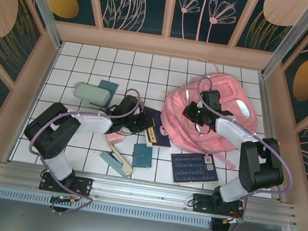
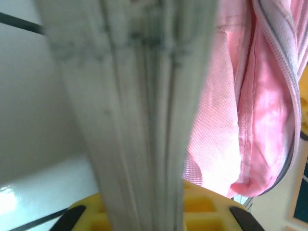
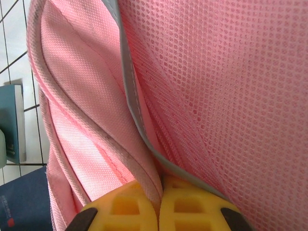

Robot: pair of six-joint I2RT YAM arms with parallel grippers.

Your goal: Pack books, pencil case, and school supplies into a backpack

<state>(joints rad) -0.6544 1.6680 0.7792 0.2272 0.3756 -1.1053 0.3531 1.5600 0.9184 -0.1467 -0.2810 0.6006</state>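
pink backpack (image 1: 211,122) rim is pinched tight in my right tool (image 3: 160,195). my left tool (image 1: 135,121) is clamped on a book (image 2: 134,96) by its page edge, just beside the backpack. i'd lift it level, widen the mouth, then slide it in slowly.

arms (image 1: 61,130): black, silver-white | cables (image 1: 33,137): lilac | pincer pads (image 3: 130,209): yellow, gridded
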